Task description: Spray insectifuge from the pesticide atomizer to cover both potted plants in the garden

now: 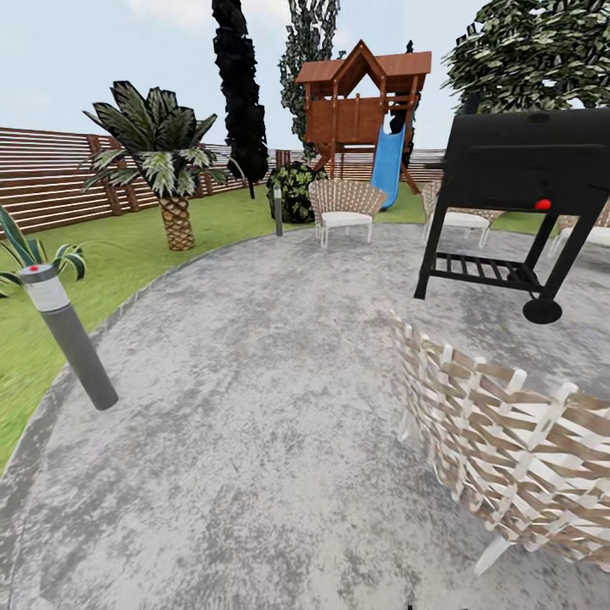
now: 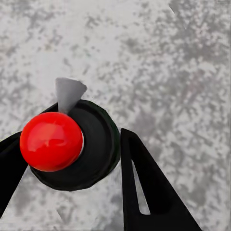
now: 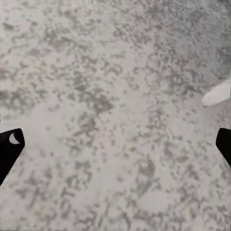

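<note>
The left gripper (image 2: 72, 154) is closing its two black fingers (image 2: 144, 187) around the pesticide atomizer (image 2: 72, 144), seen from above in the left wrist view: a round black body topped by a glossy red ball, with a small grey nozzle pointing away from the wrist. One finger is pressing against each side of the black body, and the atomizer is hanging above the mottled grey paving of the patio (image 2: 168, 57).

The right gripper (image 3: 115, 142) is holding nothing. Its black fingertips (image 3: 9, 144) are sitting far apart at opposite edges of the right wrist view, spread wide over the same grey paving, with a pale white object showing at one edge; what it is cannot be told.

The head view is looking across the round patio in the garden. A woven wicker chair (image 1: 508, 449) is standing close at the patio's near right edge, and a black barbecue grill (image 1: 525, 169) is standing beyond it. A grey bollard lamp (image 1: 68, 335) is leaning at the patio's left rim, where the lawn (image 1: 127, 246) begins. A palm tree (image 1: 161, 161) is growing on the grass before a brown slatted fence (image 1: 51, 174). At the far edge another wicker chair (image 1: 343, 207) is facing inward, with a wooden playhouse (image 1: 360, 93) and blue slide behind it.
</note>
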Controlling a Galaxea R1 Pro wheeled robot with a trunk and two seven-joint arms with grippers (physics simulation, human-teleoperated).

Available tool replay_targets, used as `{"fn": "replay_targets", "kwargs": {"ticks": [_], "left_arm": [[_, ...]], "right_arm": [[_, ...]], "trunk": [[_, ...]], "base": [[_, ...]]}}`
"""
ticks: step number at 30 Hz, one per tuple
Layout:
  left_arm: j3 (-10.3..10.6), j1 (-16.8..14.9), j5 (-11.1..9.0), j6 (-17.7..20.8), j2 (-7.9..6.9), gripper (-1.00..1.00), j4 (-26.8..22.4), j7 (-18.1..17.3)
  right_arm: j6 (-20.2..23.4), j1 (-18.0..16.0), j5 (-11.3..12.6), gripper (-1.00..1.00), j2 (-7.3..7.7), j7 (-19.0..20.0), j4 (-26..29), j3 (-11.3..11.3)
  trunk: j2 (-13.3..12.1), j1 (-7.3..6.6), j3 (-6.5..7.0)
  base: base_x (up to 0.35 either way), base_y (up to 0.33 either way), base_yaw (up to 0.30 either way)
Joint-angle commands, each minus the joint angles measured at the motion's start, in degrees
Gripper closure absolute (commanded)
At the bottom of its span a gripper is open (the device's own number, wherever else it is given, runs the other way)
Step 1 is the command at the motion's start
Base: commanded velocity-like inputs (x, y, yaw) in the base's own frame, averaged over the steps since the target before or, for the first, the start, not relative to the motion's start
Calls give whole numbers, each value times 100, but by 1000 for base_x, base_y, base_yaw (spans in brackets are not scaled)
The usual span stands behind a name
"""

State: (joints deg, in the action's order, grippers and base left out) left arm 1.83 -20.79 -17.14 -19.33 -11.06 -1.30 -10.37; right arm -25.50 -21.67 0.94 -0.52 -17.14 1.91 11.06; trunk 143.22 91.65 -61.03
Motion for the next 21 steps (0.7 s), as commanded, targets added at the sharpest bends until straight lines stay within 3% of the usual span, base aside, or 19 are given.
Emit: {"fn": "replay_targets", "kwargs": {"ticks": [1, 10, 21], "left_arm": [[19, -4, -61, -12, -1, 100, 7, -41], [19, -4, -61, -15, -1, 100, 7, -44], [19, -2, -61, -14, -1, 100, 7, -40]], "right_arm": [[-8, -4, 10, -100, -1, -39, -6, 46], [-8, -4, 11, -100, 0, -44, 0, 37], [-8, -4, 10, -100, -1, -52, 2, 45]], "trunk": [[2, 2, -5], [2, 2, -5], [2, 2, -5]], "base": [[338, 93, 0], [338, 102, 0], [338, 11, 0]]}}
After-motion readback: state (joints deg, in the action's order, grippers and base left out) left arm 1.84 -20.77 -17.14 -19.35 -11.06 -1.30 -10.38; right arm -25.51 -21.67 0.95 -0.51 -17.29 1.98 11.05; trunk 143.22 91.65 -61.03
